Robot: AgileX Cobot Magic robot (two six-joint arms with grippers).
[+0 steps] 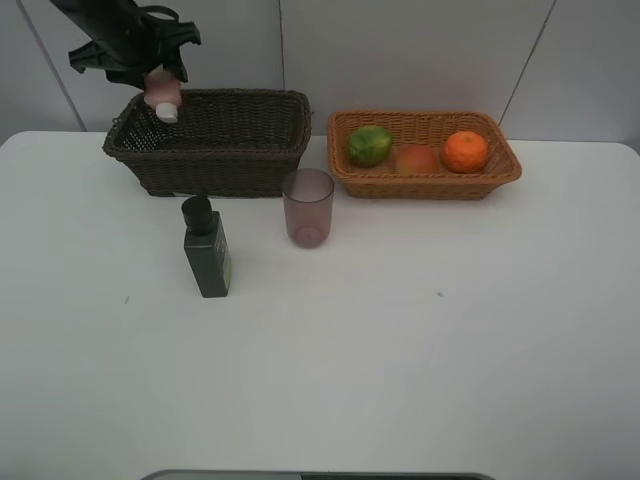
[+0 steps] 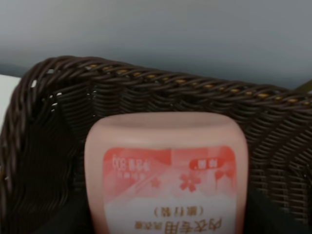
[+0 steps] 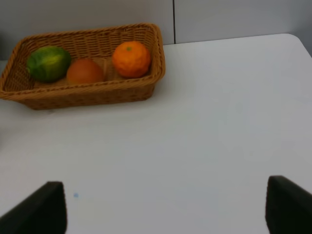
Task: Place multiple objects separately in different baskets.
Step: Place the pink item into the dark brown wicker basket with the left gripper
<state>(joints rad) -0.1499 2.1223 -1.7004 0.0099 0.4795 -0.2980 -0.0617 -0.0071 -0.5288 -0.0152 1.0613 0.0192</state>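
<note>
- One pink tube [image 1: 163, 97], cap down, clamped in left gripper [image 1: 160, 85] above dark basket [image 1: 230, 165], left end.
- Dark bottle [image 1: 207, 250] and purple cup [image 1: 308, 208] upright on table [image 1: 400, 350], in front of that basket.
- Tan basket [image 1: 430, 186] holds green fruit [image 1: 369, 146], peach [image 1: 416, 159], orange [image 1: 465, 151].
- Right gripper [image 3: 168, 207] jaws wide, nothing between.

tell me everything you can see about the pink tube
The pink tube is a soft-looking, pale pink plastic squeeze tube. It has a white cap at its lower end and a red-and-white label with flower marks and small print. The left gripper holds it in the air, cap down, over the left end of the dark brown basket. Nothing else appears to touch it.
</note>
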